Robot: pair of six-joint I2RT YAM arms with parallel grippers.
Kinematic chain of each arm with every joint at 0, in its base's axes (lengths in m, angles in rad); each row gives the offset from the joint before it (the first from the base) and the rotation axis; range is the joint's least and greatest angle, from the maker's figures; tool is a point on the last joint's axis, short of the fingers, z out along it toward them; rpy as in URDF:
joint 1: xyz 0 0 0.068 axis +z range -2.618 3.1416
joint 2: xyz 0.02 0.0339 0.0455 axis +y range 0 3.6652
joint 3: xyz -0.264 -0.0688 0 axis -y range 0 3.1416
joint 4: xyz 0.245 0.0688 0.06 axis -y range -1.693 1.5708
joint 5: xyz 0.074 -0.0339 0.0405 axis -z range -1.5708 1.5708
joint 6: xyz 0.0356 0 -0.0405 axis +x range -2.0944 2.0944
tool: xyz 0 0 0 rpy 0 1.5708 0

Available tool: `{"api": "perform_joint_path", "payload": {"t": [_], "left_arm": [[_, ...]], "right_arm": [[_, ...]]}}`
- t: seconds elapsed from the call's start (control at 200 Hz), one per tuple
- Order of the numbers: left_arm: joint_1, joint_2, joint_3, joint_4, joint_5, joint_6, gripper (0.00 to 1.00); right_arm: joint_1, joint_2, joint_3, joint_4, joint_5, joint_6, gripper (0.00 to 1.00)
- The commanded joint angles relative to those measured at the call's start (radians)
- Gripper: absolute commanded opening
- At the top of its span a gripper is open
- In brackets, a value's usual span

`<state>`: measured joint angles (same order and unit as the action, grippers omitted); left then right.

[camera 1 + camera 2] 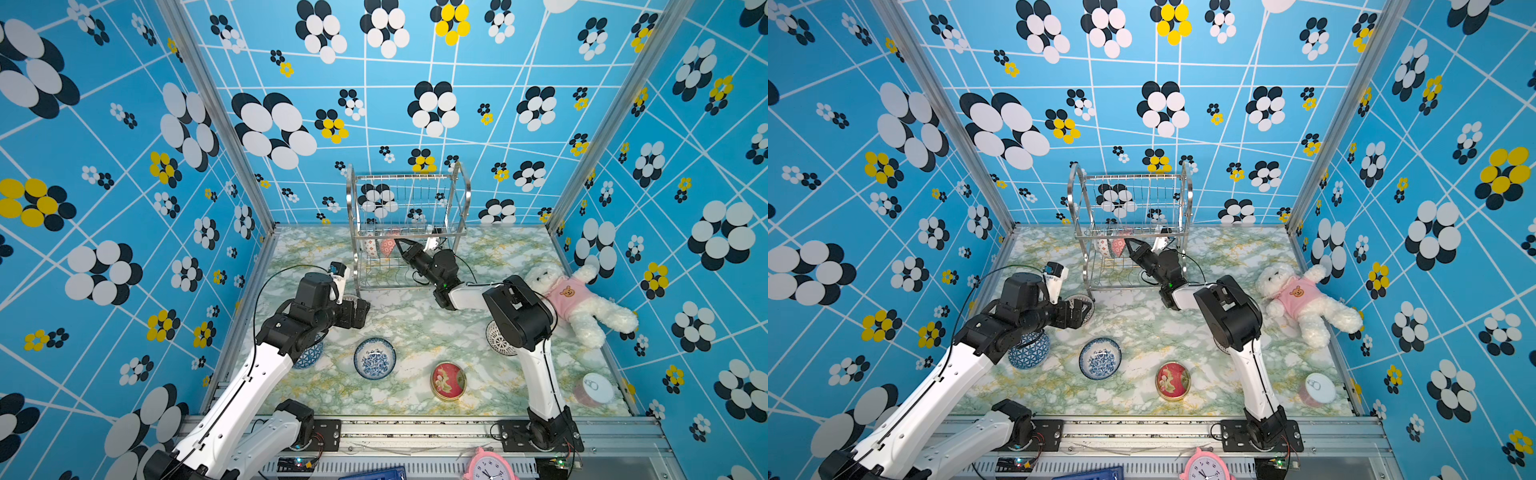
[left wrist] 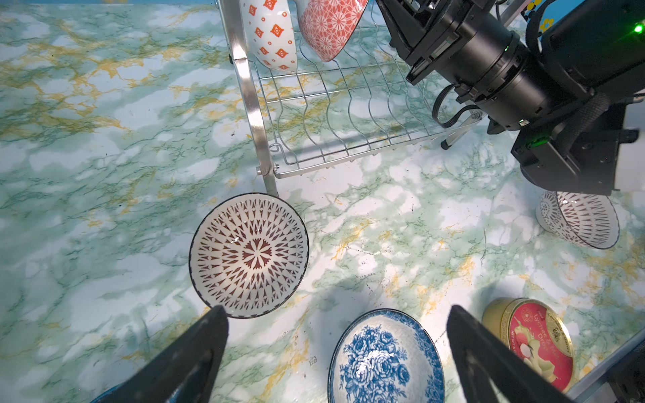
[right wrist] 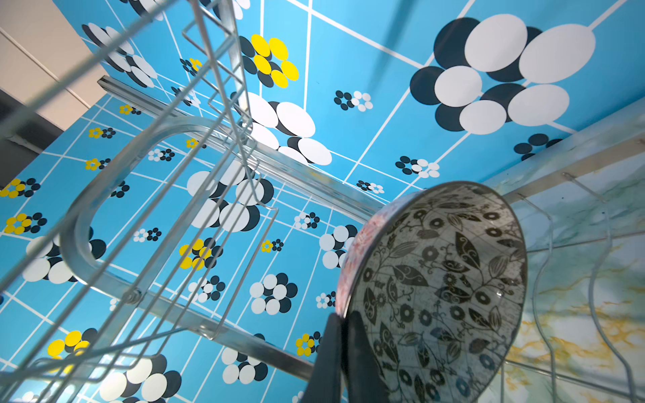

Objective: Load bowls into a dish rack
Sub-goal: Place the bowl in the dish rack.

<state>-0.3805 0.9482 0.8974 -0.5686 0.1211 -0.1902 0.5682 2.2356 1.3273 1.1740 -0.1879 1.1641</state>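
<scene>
Leaf-pattern bowl [image 3: 443, 289] stands on edge at the lower right of the right wrist frame, inside the dish rack's [image 1: 351, 208] lower tier, above the wavy slot wires. Can't tell if it rests on them. My right gripper [image 3: 345, 315] is clamped on its rim.

Step in hand: seating the second bowl. Next, I judge: lower until the wires carry it, let go, back out clear of the upper basket.

Racked on edge, top centre of the left wrist frame: orange-diamond bowl [image 2: 270, 38]. Upper tier holds nothing I can see.

My left gripper [image 2: 335, 310] hangs spread wide, empty, near the starburst bowl [image 2: 249, 254] at the rack's foot.
</scene>
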Motion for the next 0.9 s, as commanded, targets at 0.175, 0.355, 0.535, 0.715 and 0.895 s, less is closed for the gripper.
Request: {"api": "perform_joint_path", "payload": {"t": [0.175,0.355,0.535,0.715,0.895], "left_arm": [[-0.006,0.014,-0.006,0.003,0.006,0.012,0.99],[-0.006,0.015,-0.005,0.001,0.006,0.012,0.99],[-0.006,0.017,-0.005,0.001,0.007,0.015,0.99],[-0.006,0.019,-0.005,-0.001,0.008,0.014,0.99],[-0.006,0.02,-0.006,0.0,0.009,0.014,0.99]], "right_arm": [[-0.013,0.045,0.11,-0.063,-0.106,0.02,0.0],[-0.015,0.068,0.151,-0.099,-0.139,0.027,0.0],[-0.019,0.091,0.199,-0.136,-0.193,0.034,0.0],[-0.028,0.108,0.234,-0.169,-0.251,0.036,0.0],[-0.037,0.126,0.259,-0.178,-0.294,0.048,0.0]]}}
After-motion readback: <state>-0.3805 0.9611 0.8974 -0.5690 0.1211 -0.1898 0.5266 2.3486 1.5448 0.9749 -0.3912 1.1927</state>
